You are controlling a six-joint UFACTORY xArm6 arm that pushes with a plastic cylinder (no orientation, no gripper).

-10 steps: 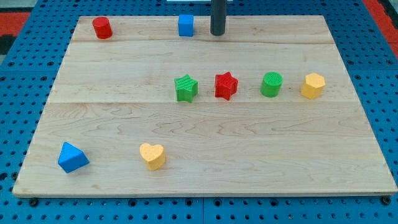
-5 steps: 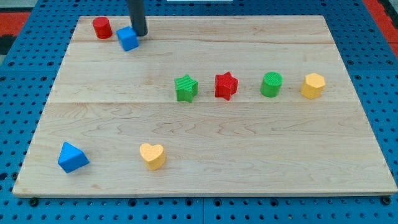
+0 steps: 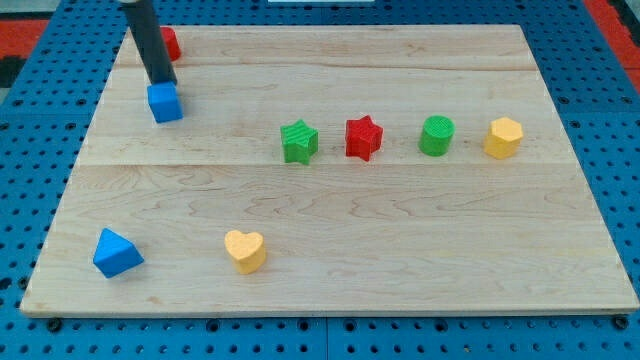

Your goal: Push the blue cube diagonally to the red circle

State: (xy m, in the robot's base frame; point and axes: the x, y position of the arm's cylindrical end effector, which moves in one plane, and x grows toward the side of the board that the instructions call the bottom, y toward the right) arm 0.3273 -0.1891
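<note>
My tip (image 3: pixel 163 82) just above blue cube (image 3: pixel 165 103) (touching), red circle (image 3: pixel 170 43) behind rod.

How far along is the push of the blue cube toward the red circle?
Done: the blue cube sits at the board's top-left, just below the red circle.
In hand: my tip touches the cube's upper edge.
Left: a gap remains between them; the rod partly hides the circle.

The bench (image 3: pixel 400 230) is pale, smooth wood laid in long planks with a faint sheen, resting on a blue perforated board (image 3: pixel 30 200), while the green star (image 3: pixel 299 141) and green cylinder (image 3: pixel 436 135) look like matt, finely ribbed plastic.
</note>
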